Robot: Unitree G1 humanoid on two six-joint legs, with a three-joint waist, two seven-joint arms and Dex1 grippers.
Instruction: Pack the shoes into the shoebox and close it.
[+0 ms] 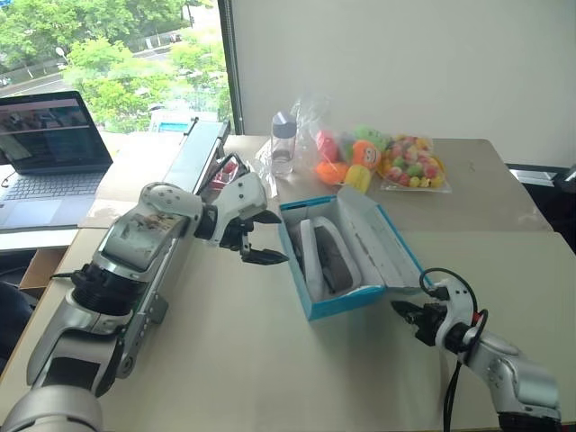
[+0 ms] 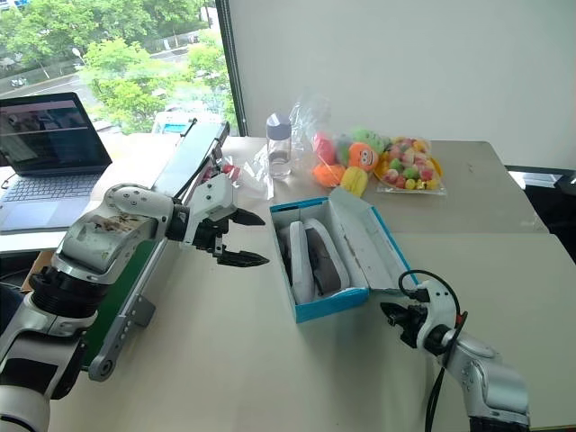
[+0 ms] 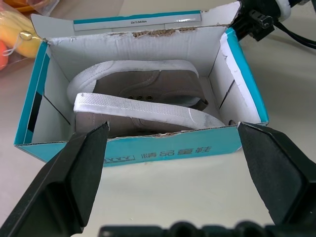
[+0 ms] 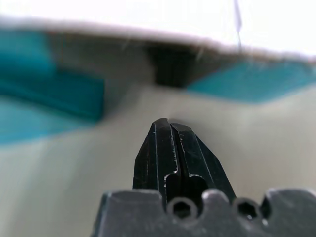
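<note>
The bright blue shoebox (image 1: 355, 301) stands open in the middle of the table. Its white-lined lid (image 1: 378, 238) leans back on the right side. Both grey shoes (image 1: 324, 256) with pale soles lie on their sides inside it, also seen in the left wrist view as shoes (image 3: 148, 94) behind the box's blue wall (image 3: 163, 153). My left gripper (image 1: 274, 238) hovers open just left of the box, pointing at it, with nothing between its fingers. My right gripper (image 1: 400, 310) is shut and empty, low over the table by the lid's near corner. In the right wrist view its tip (image 4: 170, 126) points at the gap under the lid's white edge.
A clear bottle (image 1: 283, 142) and bags of colourful soft toys (image 1: 378, 157) sit behind the box. A long grey panel (image 1: 193, 157) runs along the left, with a laptop (image 1: 49, 144) beyond it. Bare tabletop lies in front of the box.
</note>
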